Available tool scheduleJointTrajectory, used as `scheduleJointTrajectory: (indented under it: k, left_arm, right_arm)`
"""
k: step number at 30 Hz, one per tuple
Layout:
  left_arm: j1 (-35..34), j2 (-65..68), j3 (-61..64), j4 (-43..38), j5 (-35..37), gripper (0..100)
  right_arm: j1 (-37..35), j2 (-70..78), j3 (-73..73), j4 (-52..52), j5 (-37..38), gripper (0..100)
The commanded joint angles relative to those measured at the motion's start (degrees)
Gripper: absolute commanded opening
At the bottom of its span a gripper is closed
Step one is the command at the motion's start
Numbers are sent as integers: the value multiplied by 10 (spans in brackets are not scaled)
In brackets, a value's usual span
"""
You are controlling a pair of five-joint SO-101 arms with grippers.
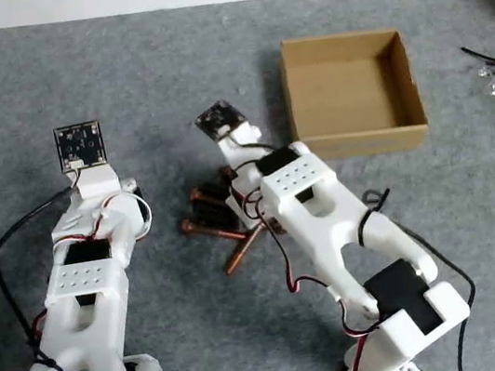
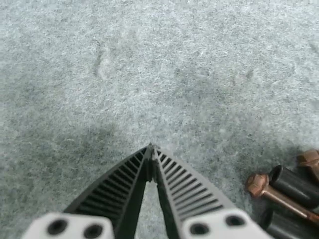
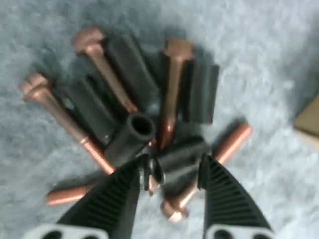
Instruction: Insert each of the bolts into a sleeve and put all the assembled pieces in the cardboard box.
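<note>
Sleeve (image 3: 179, 155) inside spread right claw (image 3: 173, 163); left claw (image 2: 151, 148) closed

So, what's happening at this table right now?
The right tool hangs open over the heap of bolts and sleeves, its jaws either side of one black sleeve. The left tool is shut above bare grey mat beside the heap. The cardboard box stands empty.
</note>
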Motion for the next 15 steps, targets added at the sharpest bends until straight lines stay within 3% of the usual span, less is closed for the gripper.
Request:
scheduleJointTrajectory:
  k: [1,7,15]
  left_arm:
    - [-6,-1,-2,-11,-2,20]
    - [-6,-1,-2,-11,-2,20]
    - [-6,-1,-2,-11,-2,20]
  right_arm:
    - [7,-2,11,-56,58,156]
    - [25,-5,47,-87,122,156]
    - [28,-3,49,-85,126,156]
